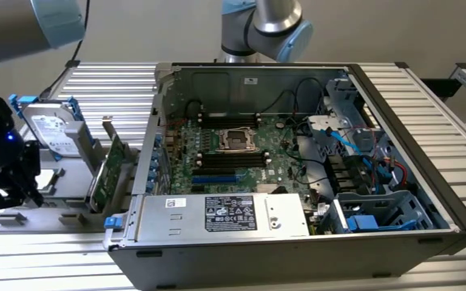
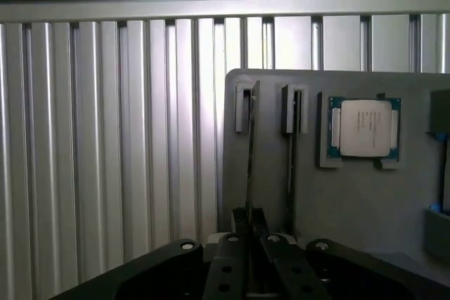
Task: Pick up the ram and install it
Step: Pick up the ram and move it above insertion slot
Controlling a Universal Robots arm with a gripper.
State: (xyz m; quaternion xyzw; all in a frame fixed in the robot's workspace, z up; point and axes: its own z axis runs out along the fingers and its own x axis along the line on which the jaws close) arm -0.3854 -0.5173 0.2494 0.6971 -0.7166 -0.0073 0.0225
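Two slots over from the processor (image 2: 364, 128), pinching the ram (image 2: 251, 152) by its near end in the claw (image 2: 250, 228), squeezing the thin board from both sides. Holding it on edge, with the far end lifted clear of its bracket of the grey holder tray (image 2: 351, 201). Standing just beside a second stick (image 2: 291, 152) in the next slot. In the exterior view, hanging at the far left above the slatted desk (image 1: 111, 85), near the hard drive (image 1: 51, 130) and the expansion card (image 1: 107, 170), well apart from the open computer case (image 1: 216, 79) and its motherboard (image 1: 180, 160).

Ribbed aluminium table (image 1: 95, 79), open computer case (image 1: 298, 267), grey parts holder (image 1: 34, 219) beside it
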